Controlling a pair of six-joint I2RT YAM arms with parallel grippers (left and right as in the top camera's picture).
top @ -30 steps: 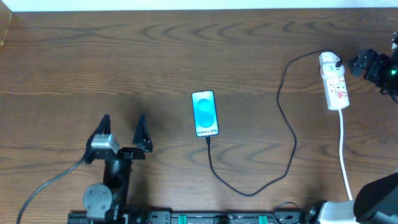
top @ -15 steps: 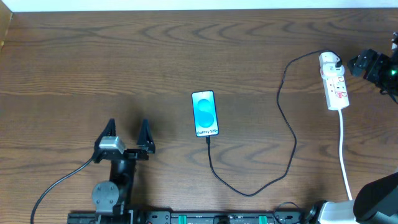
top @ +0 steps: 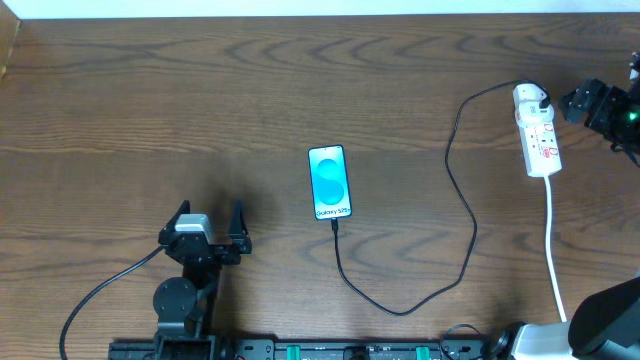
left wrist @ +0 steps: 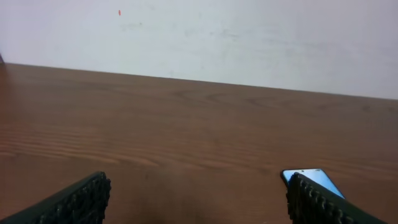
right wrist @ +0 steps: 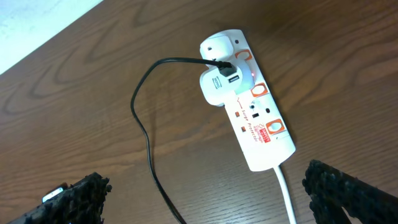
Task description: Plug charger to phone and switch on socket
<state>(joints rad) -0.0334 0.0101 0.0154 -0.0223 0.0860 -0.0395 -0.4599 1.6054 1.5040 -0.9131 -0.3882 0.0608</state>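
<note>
Overhead, phone: the phone [top: 330,183] lies screen-up in the middle of the table [top: 200,100], lit blue. The charger [top: 462,190] meets its near end, and as far as I can tell the tip is seated.
Overhead, socket: the socket [top: 538,135] sits at the far right, well apart from the phone, with the cable looping between them.
Overhead, step: I judge the plugging done, so the switch is the job in hand.
Overhead, left gripper: the left gripper [top: 210,213] is released and empty, near-left of the phone.
Overhead, right gripper: the right gripper [top: 580,101] hangs just beside the socket. I can't read its jaws from here.
Left wrist, claw: both fingers [left wrist: 74,199] are spread with nothing between them, and a corner of the phone shows by the right one.
Left wrist, room: dark wood-grain tabletop runs back to a pale wall [left wrist: 217,31].
Right wrist, claw: jaws wide, grasping nothing, poised over the socket.
Right wrist, socket: a white plug [right wrist: 217,84] is seated with the charger running into it, and red-ringed switches [right wrist: 258,89] line the strip. I can't tell whether any is on.
Right wrist, next move: I'd bring one fingertip down on the switch beside that plug, without nudging the plug itself.
</note>
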